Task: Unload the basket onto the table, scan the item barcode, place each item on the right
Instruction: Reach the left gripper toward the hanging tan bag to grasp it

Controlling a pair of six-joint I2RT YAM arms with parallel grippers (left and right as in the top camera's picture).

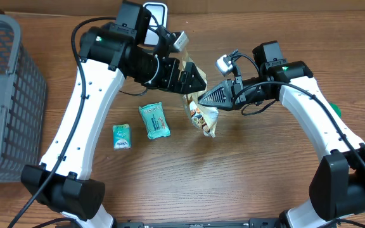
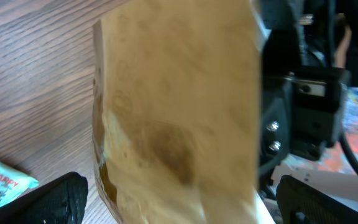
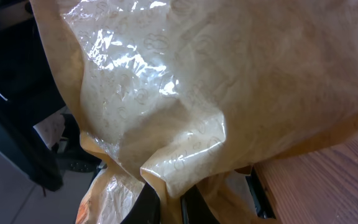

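Observation:
The item is a tan, glossy snack bag (image 1: 203,118) hanging just above the table's middle. My right gripper (image 1: 199,99) comes in from the right and is shut on a fold of the bag's upper edge; in the right wrist view the crinkled bag (image 3: 216,81) fills the frame and the gripper (image 3: 178,199) pinches the fold at the bottom. My left gripper (image 1: 198,77) reaches in from the back left and stands open. In the left wrist view the blurred bag (image 2: 179,106) lies between its wide-apart fingers (image 2: 48,200). No barcode shows.
A grey mesh basket (image 1: 5,95) stands at the left edge. Two teal packets (image 1: 154,120) (image 1: 121,136) lie left of the bag. A white device (image 1: 156,12) stands at the back behind the left arm. Something green (image 1: 336,109) peeks from behind the right arm.

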